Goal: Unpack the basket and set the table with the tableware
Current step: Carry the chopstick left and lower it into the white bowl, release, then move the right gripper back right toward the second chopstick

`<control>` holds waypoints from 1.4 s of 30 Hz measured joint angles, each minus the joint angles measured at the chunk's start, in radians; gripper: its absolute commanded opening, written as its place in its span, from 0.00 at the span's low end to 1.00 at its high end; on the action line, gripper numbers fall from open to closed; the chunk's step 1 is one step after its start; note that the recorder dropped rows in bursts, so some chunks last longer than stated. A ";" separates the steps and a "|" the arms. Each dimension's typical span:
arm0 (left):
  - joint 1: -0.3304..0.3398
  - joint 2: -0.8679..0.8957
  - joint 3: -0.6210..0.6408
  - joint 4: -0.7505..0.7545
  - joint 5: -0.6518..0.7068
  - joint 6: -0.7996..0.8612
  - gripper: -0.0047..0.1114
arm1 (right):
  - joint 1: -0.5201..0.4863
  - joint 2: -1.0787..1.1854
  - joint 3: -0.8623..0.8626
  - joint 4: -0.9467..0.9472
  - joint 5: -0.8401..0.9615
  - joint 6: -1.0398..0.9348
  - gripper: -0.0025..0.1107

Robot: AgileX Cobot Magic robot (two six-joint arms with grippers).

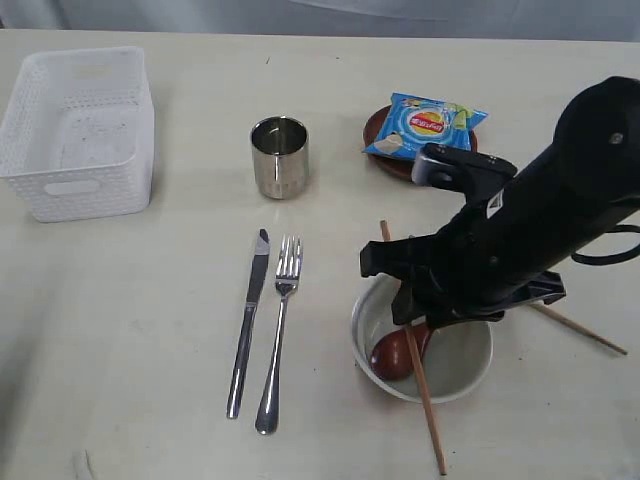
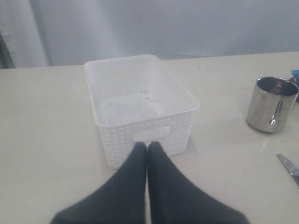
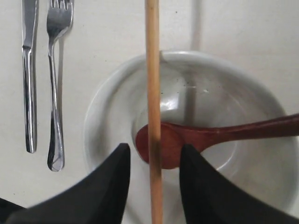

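Right wrist view: my right claw stands apart, clamped on nothing, one chopstick lying loose between the jaws across the bowl, which sits toward the table's near edge beside the fork. I judge the stick light, stiff and slick, apt to roll or pivot, so I would pinch it near mid-length, clear of the wooden spoon.

This looks like a robotics lab set up as a mock dining spot: a wide, pale bench backed by plain grey-white drapery (folds show faintly), with a black robot arm reaching over it.
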 measured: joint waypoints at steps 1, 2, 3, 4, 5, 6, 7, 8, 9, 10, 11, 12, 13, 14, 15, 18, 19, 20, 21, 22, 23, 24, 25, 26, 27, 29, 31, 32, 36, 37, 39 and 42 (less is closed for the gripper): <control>0.000 0.000 0.000 0.000 0.000 0.000 0.04 | 0.000 0.002 -0.008 -0.010 0.004 0.000 0.33; 0.000 0.000 0.000 0.000 0.000 0.000 0.04 | 0.000 0.001 -0.019 -0.023 0.013 0.000 0.33; 0.000 0.000 0.000 0.000 0.000 0.000 0.04 | 0.000 0.001 -0.035 -0.040 0.034 0.000 0.33; 0.000 0.000 0.000 0.000 0.000 0.000 0.04 | 0.000 0.001 -0.066 -0.068 0.064 0.000 0.33; 0.000 0.000 0.000 0.000 0.000 0.000 0.04 | 0.000 0.001 -0.091 -0.091 0.095 0.000 0.33; 0.000 0.000 0.000 0.000 0.000 0.000 0.04 | 0.000 0.001 -0.124 -0.121 0.142 0.003 0.33; 0.000 0.000 0.000 0.000 0.000 0.000 0.04 | 0.000 0.001 -0.159 -0.151 0.194 0.011 0.33; 0.000 0.000 0.000 0.000 0.000 0.000 0.04 | -0.005 0.001 -0.193 -0.176 0.250 0.016 0.33; 0.000 0.000 0.000 0.000 0.000 0.000 0.04 | -0.017 0.001 -0.222 -0.193 0.295 0.019 0.33; 0.000 0.000 0.000 0.000 0.000 0.000 0.04 | -0.033 0.001 -0.257 -0.207 0.359 0.019 0.33; 0.000 0.000 0.000 0.000 0.000 0.000 0.04 | -0.056 0.001 -0.292 -0.218 0.408 0.011 0.33; 0.000 0.000 0.000 0.000 0.000 0.000 0.04 | -0.077 0.001 -0.324 -0.225 0.442 -0.005 0.33; 0.000 0.000 0.000 0.000 0.000 0.000 0.04 | -0.105 -0.001 -0.353 -0.237 0.476 -0.017 0.33; 0.000 0.000 0.000 0.000 0.000 0.000 0.04 | -0.138 -0.006 -0.378 -0.249 0.496 -0.031 0.33; 0.000 0.000 0.000 0.000 0.000 0.000 0.04 | -0.166 -0.013 -0.395 -0.261 0.505 -0.041 0.33; 0.000 0.000 0.000 0.000 0.000 0.000 0.04 | -0.281 -0.048 -0.427 -0.314 0.512 -0.087 0.33; 0.000 0.000 0.000 0.000 0.000 0.000 0.04 | -0.325 -0.058 -0.427 -0.333 0.515 -0.118 0.33; 0.000 0.000 0.000 0.000 0.000 0.000 0.04 | -0.368 -0.064 -0.424 -0.349 0.518 -0.158 0.33; 0.000 0.000 0.000 0.000 0.000 0.000 0.04 | -0.408 -0.067 -0.413 -0.363 0.520 -0.207 0.33; 0.000 0.000 0.000 0.000 0.000 0.000 0.04 | -0.444 -0.069 -0.395 -0.372 0.522 -0.263 0.33; 0.000 0.000 0.000 0.000 0.000 0.000 0.04 | -0.472 -0.069 -0.372 -0.378 0.522 -0.322 0.33; 0.000 0.000 0.000 0.000 0.000 0.000 0.04 | -0.490 -0.069 -0.349 -0.381 0.524 -0.366 0.33; 0.000 0.000 0.000 0.000 0.000 0.000 0.04 | -0.514 -0.069 -0.283 -0.383 0.518 -0.469 0.33; 0.000 0.000 0.000 0.000 0.000 0.000 0.04 | -0.518 -0.069 -0.256 -0.384 0.506 -0.507 0.33; 0.000 0.000 0.000 0.000 0.000 0.000 0.04 | -0.520 -0.071 -0.191 -0.367 0.445 -0.611 0.33; 0.000 0.000 0.000 0.000 0.000 0.000 0.04 | -0.505 -0.071 -0.098 -0.351 0.335 -0.759 0.33; 0.000 0.000 0.000 0.000 0.000 0.000 0.04 | -0.483 -0.071 -0.026 -0.351 0.224 -0.817 0.33; 0.000 0.000 0.000 0.000 0.000 0.000 0.04 | -0.470 -0.071 0.008 -0.351 0.146 -0.827 0.33; 0.000 0.000 0.000 0.000 0.000 0.000 0.04 | -0.459 -0.043 0.039 -0.343 0.065 -0.834 0.33; 0.000 0.000 0.000 0.000 0.000 0.000 0.04 | -0.459 -0.035 0.041 -0.339 0.061 -0.834 0.33; 0.000 0.000 0.000 0.000 0.000 0.000 0.04 | -0.459 -0.012 0.041 -0.339 0.051 -0.839 0.33; 0.000 0.000 0.000 0.000 0.000 0.000 0.04 | -0.459 0.028 0.041 -0.339 0.041 -0.857 0.33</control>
